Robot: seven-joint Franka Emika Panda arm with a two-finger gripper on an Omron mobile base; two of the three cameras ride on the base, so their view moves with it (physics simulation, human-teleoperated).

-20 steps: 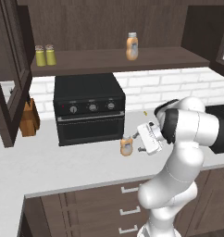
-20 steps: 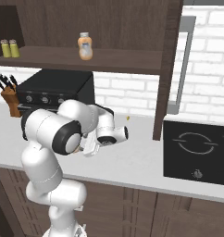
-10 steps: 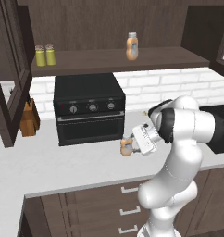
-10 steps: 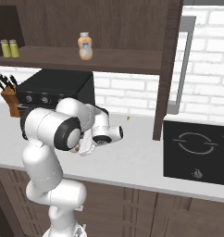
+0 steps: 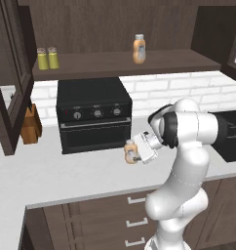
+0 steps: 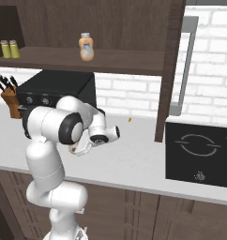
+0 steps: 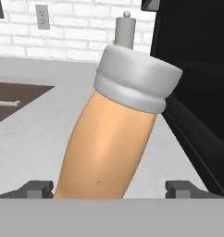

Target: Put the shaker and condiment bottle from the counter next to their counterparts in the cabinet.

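Open hand around condiment bottle [image 5: 131, 151] at counter [image 5: 66, 173], wrist sideways.

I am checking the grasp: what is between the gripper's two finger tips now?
The condiment bottle stands between the finger tips of the gripper, as the hand view shows, its cap leaning towards the black oven.

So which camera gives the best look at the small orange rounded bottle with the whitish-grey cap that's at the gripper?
The hand view: the small orange rounded bottle with the whitish-grey cap looms close and tilted between the fingertips. The left base view shows it small beside the gripper; in the right base view the arm mostly hides it.
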